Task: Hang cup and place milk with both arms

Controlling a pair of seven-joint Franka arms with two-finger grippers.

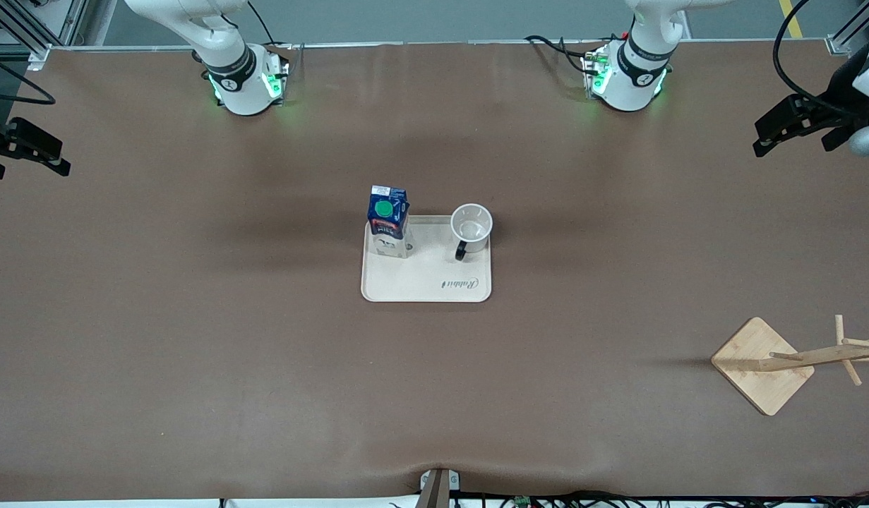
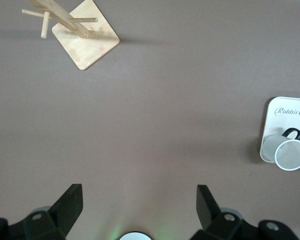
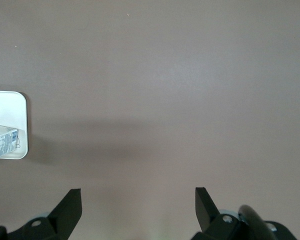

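The brown surface (image 1: 194, 353) fills nearly the whole scene, with the 2 arms' green-lit bases along its 12 o'clock edge and only strips of grey floor, metal framing and black cables showing around it. No step has begun: both arms wait raised at the ends, the left claw (image 2: 138, 205) spread wide and holding nothing over bare surface at the left arm's end, the right claw (image 3: 138, 205) equally spread and empty over the right arm's end. At the centre lies a pale tray (image 1: 427, 282); the milk (image 1: 387, 220) stands upright on its corner toward the right arm, and the cup (image 1: 471, 226) sits mouth-up on the corner toward the left arm, its black handle pointing toward 6 o'clock. A wooden rack (image 1: 794, 360) with pegs stands at roughly 4 o'clock from the tray. Likely next, each arm must reach in over its own item, the left lining its fingers on the cup so the handle stays free for a peg.
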